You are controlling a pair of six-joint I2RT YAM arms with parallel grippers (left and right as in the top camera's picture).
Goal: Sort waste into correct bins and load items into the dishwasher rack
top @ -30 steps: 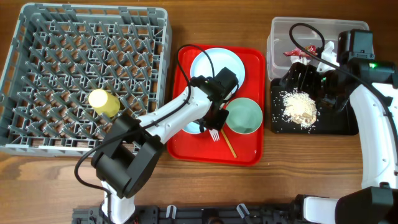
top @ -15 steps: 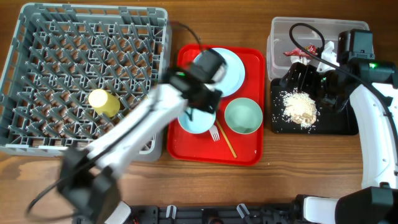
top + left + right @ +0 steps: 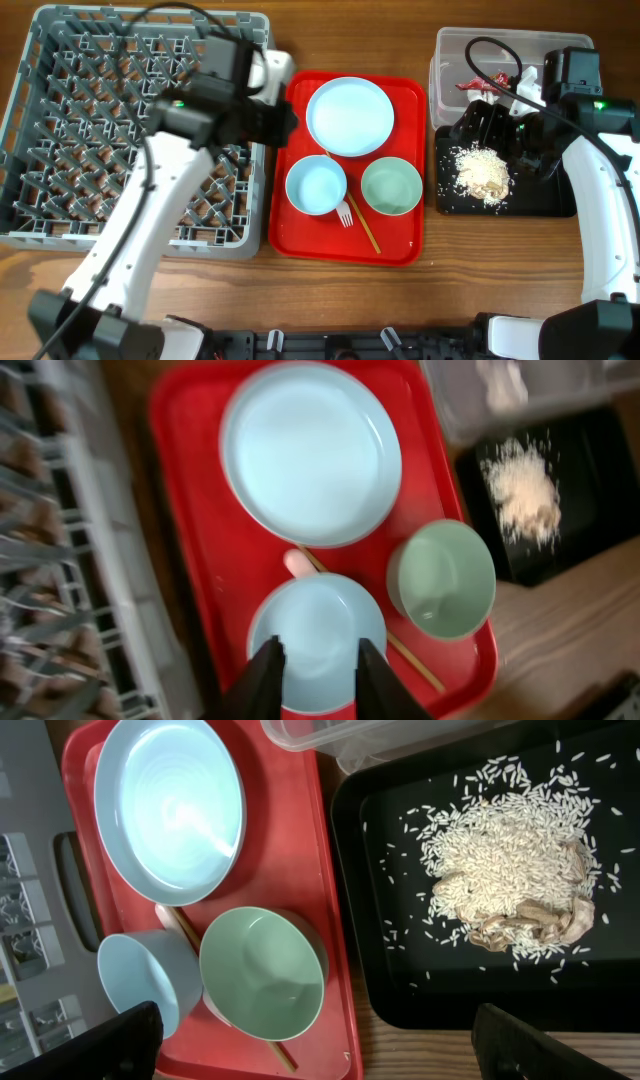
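Observation:
My left gripper [image 3: 283,120] hovers at the right rim of the grey dishwasher rack [image 3: 100,100], slightly open and holding nothing. In the left wrist view its fingers [image 3: 268,680] frame the pale blue bowl [image 3: 318,640] far below. On the red tray lie the pale blue plate [image 3: 350,116], blue bowl [image 3: 316,186], green bowl [image 3: 391,186], white fork [image 3: 345,213] and chopsticks [image 3: 366,232]. My right gripper [image 3: 485,125] stands wide open and empty over the black tray [image 3: 540,205], which holds the food scraps [image 3: 482,172]. The red wrapper [image 3: 480,82] lies in the clear tub [image 3: 460,50].
The red serving tray [image 3: 400,250] sits between the rack and the two bins. The left arm's white link crosses the rack's middle and hides part of it. Bare wooden table [image 3: 470,280] runs along the front edge.
The left arm swung from over the blue bowl and fork up and left to the rack's right rim, and its jaws parted a little. The right arm stayed still.

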